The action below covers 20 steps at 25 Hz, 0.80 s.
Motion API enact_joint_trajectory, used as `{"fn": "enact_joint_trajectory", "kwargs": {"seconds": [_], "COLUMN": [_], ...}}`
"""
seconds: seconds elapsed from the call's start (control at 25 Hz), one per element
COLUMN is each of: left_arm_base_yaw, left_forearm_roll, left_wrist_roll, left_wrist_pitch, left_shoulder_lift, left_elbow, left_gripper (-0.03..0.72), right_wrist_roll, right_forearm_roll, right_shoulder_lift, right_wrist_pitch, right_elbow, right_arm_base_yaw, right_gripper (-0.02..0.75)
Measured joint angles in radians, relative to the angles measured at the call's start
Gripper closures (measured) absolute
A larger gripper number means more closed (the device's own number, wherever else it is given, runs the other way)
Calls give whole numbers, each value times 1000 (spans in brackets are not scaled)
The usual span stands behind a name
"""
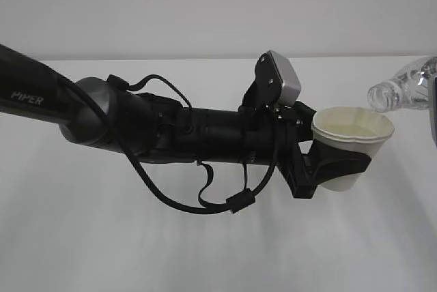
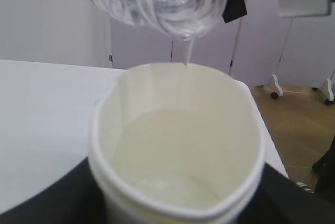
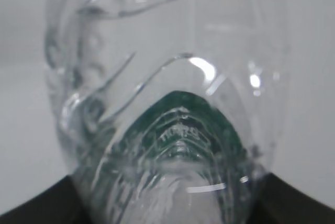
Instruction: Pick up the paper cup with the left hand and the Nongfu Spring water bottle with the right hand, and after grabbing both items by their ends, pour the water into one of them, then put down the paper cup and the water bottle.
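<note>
**Water running from tilted bottle into held cup**

Water (image 2: 187, 51) falls in a thin clear stream from the mouth of the Nongfu Spring water bottle (image 1: 403, 89) into the paper cup (image 1: 351, 132), and the water already stands well up the cup's cream-tinted wall, seen best in the left wrist view.

In the exterior view the left hand (image 1: 205, 135), a long black arm lettered "PIPER" with loose black cables (image 1: 174, 200) and a grey camera module (image 1: 285, 77) on top, reaches from the left edge across the white worktop (image 1: 205, 251). Its end effector (image 1: 331, 162) is clamped on the cup's lower wall, the black fingers (image 1: 345, 164) wrapping the sides below the rolled rim. The cup sits upright, raised above the worktop, its rim pressed slightly out of round.

The bottle enters at the right edge of that view, tipped over with its open, capless mouth just above and beside the cup's far right rim. From the left wrist camera the ribbed neck hangs directly over the cup's far edge.

The right hand's end effector (image 3: 167, 208) shows only as dark fingertips at the bottom corners of the right wrist view, closed on the bottle's clear body on either side, with the green label band visible through the plastic.
</note>
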Motion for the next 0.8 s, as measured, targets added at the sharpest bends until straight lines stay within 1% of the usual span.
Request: {"fn": "enact_joint_trajectory", "kwargs": {"seconds": [0.52,0.8], "left_arm_base_yaw": [0,0], "left_forearm_roll": [4,6], "left_wrist_roll": [0,0], "left_wrist_pitch": [0,0], "left_shoulder_lift": [0,0], "left_elbow": [0,0], "left_gripper": [241,241], "right_wrist_roll": [17,170], "right_forearm_roll": [0,0], "right_shoulder_lift": [0,0], "right_wrist_pitch": [0,0], "right_elbow": [0,0], "right_arm_base_yaw": [0,0], "right_gripper": [332,332]}}
